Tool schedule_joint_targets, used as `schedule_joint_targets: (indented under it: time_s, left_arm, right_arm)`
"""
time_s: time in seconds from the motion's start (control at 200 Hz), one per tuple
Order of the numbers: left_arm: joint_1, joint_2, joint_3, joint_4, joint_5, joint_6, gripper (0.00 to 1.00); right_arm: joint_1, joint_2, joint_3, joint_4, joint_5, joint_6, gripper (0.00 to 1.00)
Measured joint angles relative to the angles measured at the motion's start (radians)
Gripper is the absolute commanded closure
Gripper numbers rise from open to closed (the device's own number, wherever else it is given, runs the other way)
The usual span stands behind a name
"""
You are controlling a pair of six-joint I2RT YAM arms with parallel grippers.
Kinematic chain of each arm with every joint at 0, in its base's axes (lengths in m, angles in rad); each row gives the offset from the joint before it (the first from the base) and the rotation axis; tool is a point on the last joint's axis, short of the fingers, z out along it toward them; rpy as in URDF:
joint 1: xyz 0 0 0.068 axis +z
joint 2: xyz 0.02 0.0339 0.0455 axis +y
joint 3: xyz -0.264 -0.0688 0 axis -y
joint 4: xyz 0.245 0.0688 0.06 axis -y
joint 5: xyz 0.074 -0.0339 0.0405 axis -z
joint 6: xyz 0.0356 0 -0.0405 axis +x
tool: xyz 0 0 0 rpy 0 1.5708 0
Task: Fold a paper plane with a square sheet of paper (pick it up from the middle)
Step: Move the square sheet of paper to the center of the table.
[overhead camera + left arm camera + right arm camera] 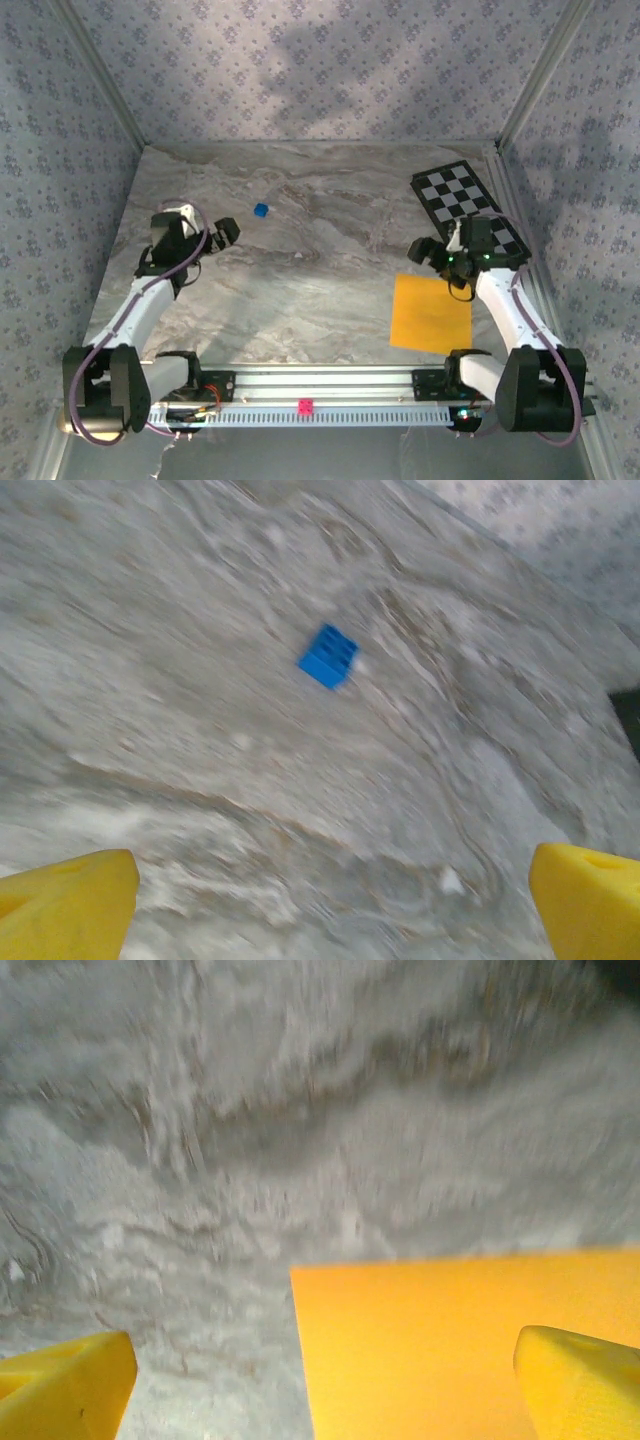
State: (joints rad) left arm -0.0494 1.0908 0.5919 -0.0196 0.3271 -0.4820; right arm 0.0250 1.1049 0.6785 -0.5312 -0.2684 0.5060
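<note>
— Two end effectors to account for. How do they stand?
— Both are spread wide and hold nothing. The left end effector (222, 236) hangs over the left half of the table (330, 260). Its yellow fingertips (70, 900) sit at the bottom corners of the left wrist view, with bare marbled surface between them.
— And the other?
— The right end effector (428, 250) is just past the far edge of the square sheet of paper (431, 314), jaws equally wide. From its wrist camera, one fingertip is over the table and the other over the sheet. Neither touches.
— Where exactly is the sheet?
— It lies flat and uncreased on the near right part of the table, just ahead of the right arm's base. The checkered board (468, 205) lies farther back, apart from it.
— Anything else?
— A small blue cube (261, 210) lies on the table just beyond the left end effector, not touching it.
</note>
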Motion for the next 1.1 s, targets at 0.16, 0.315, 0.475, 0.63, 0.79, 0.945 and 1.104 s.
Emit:
schedule_joint_targets:
  time_s: [0.16,0.315,0.475,0.63,0.79,0.945,1.104]
  left_arm:
    - [-0.064,-0.035,0.0,-0.071,0.029,-0.027,0.0]
    - [-0.069,-0.068,0.0,-0.138,0.036,-0.032,0.0]
    - [-0.069,-0.105,0.008,-0.196,0.036,-0.031,0.0]
    - [-0.069,-0.151,0.018,-0.226,0.027,-0.032,0.0]
    - [-0.066,-0.19,0.036,-0.262,-0.01,-0.035,0.0]
    - [-0.044,-0.236,0.043,-0.285,-0.072,-0.063,0.0]
    - [-0.013,-0.241,0.046,-0.293,-0.06,-0.079,0.0]
  right_arm:
    - [0.084,0.015,-0.045,-0.058,0.054,0.103,0.0]
    - [0.132,0.068,-0.085,-0.071,0.066,0.164,0.0]
    - [0.192,0.109,-0.093,-0.054,0.064,0.217,0.0]
    - [0.247,0.159,-0.085,-0.005,0.063,0.281,0.0]
    - [0.348,0.259,-0.026,0.081,0.061,0.382,0.02]
    - [0.473,0.413,0.101,0.174,0.045,0.473,0.01]
    - [0.604,0.609,0.295,0.258,0.032,0.561,0.03]
